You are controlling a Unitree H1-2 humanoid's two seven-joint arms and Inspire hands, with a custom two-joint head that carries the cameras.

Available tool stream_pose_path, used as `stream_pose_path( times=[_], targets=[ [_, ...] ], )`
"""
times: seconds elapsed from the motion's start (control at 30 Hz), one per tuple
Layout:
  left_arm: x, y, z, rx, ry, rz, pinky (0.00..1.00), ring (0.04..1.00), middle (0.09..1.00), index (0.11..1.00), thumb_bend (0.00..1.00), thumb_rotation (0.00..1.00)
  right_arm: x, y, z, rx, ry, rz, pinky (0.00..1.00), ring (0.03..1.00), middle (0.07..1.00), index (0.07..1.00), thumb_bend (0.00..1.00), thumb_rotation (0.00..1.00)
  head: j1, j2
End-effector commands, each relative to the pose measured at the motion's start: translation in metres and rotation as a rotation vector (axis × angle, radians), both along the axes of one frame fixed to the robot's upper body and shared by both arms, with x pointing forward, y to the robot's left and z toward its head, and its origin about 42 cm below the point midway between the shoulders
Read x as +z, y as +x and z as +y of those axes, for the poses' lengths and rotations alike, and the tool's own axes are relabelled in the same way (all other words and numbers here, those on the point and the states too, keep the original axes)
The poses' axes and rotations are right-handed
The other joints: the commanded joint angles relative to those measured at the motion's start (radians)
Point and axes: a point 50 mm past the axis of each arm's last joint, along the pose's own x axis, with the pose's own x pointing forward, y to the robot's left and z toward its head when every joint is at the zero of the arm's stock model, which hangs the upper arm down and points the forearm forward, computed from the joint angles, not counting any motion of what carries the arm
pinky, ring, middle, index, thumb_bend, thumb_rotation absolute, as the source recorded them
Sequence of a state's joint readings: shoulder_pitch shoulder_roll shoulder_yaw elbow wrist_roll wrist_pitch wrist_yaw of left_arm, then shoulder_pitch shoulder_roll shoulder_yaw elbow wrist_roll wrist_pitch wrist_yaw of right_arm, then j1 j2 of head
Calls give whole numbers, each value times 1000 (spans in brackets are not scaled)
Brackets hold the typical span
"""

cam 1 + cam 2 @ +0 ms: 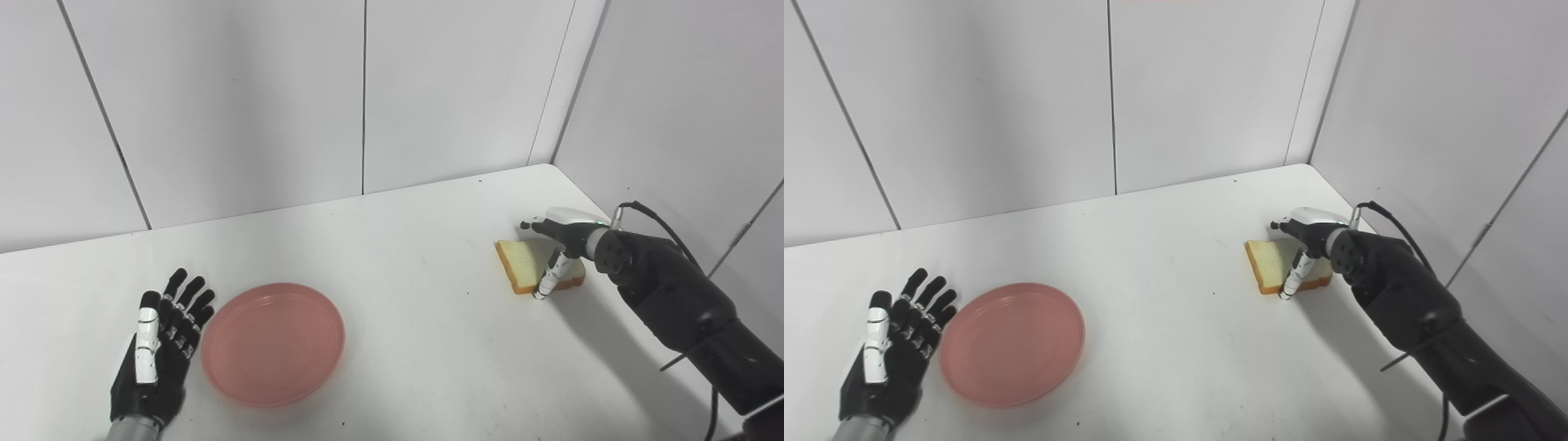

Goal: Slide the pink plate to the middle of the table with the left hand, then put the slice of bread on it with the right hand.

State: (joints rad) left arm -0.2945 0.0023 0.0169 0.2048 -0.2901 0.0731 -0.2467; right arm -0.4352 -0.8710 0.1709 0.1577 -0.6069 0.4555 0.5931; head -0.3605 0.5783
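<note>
Two hands out: your black left hand [156, 349] lies flat, fingers spread, just beside the round pink plastic plate [273, 343], still left of centre. Your right hand [557, 245] curls over the tan-crusted bread slice [523, 263] at the far right; grip uncertain. Get thumb under, pinch gently, lift level.

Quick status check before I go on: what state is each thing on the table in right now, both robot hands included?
Pink plate: upright, empty, flat on the table's left part.
Slice of bread: not on the plate, far right, lying flat under the right hand.
Left robot hand: open, fingers straight, beside the plate's left rim, holding nothing.
Right robot hand: over the bread, fingers curled down at its edges; firm grasp cannot be confirmed.
Table: white, bears everything.
</note>
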Motion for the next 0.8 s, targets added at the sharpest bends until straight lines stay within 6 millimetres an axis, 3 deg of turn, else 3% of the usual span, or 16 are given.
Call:
stream_pose_path(
  times=[0.0, 0.23, 0.33, 0.5, 0.53, 0.57, 0.77],
  targets=[
    [16, 4, -4, -11, -8, -55, 962, 927, 942, 943, 701, 955, 17, 7, 1, 24, -28, -58, 815, 942, 987, 921, 918, 21, 1, 0],
    [16, 4, -5, -9, -9, -55, 958, 925, 937, 940, 700, 954, 13, 7, 4, 1, 17, -82, 733, 836, 912, 830, 868, 0, 1, 0],
    [16, 4, -5, -9, -8, -53, 957, 924, 937, 939, 701, 956, 14, 5, 5, 16, 9, -91, 600, 661, 763, 746, 828, 0, 1, 0],
    [16, 4, -5, -13, -9, -54, 964, 930, 941, 941, 698, 957, 14, 4, 6, 28, -11, -95, 527, 592, 654, 646, 799, 0, 1, 2],
    [17, 3, -5, -13, -9, -54, 964, 927, 942, 943, 695, 958, 14, 4, 6, 26, -16, -95, 506, 576, 626, 556, 634, 74, 1, 2],
    [17, 3, -5, -13, -9, -54, 964, 927, 942, 943, 694, 958, 13, 4, 7, 19, -17, -93, 497, 568, 614, 519, 566, 104, 0, 2],
    [18, 3, -6, -17, -7, -55, 970, 931, 944, 945, 692, 966, 10, 4, 7, 16, -25, -85, 474, 555, 596, 491, 521, 126, 2, 4]
  ],
)
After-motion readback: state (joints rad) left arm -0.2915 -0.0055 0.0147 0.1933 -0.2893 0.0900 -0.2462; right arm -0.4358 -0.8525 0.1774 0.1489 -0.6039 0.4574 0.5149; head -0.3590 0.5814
